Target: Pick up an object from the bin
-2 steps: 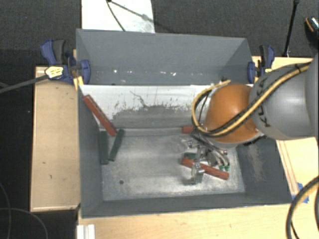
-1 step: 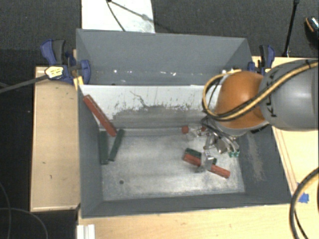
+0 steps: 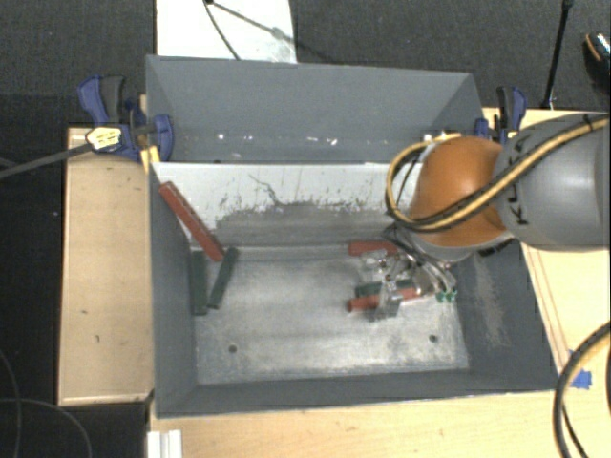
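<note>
Gripper point(image 3: 394, 289) sits low over the right half of the grey metal bin's point(image 3: 315, 113) floor. We can't tell if it's wide, narrow or holding anything. A small red-brown bar point(image 3: 362, 303) lies flat just beside it, on the side toward the bin's left wall. A short red-brown piece point(image 3: 368, 248) lies nearer the bin's back wall. At the bin's left wall, a long red-brown strip point(image 3: 191, 221) leans, with two dark grey bars point(image 3: 198, 280) below it.
</note>
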`<act>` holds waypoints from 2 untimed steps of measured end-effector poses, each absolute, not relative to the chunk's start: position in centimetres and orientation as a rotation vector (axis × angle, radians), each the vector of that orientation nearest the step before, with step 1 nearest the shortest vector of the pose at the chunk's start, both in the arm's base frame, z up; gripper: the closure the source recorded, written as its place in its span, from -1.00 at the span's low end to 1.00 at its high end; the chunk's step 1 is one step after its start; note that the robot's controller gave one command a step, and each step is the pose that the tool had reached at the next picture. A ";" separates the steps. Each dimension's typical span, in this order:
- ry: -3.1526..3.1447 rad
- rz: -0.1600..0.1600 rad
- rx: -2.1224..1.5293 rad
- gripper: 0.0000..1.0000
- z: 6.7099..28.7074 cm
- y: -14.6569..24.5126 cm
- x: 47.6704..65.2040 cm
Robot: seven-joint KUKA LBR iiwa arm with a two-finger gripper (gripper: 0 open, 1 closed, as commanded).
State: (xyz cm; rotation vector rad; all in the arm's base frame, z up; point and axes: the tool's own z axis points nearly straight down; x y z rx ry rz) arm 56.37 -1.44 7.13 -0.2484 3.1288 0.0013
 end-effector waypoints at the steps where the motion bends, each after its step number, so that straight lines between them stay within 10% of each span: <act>1: 3.127 0.001 -0.158 1.00 17.9 -0.8 57.4; 2: 3.129 0.000 -0.129 1.00 23.5 -1.3 57.6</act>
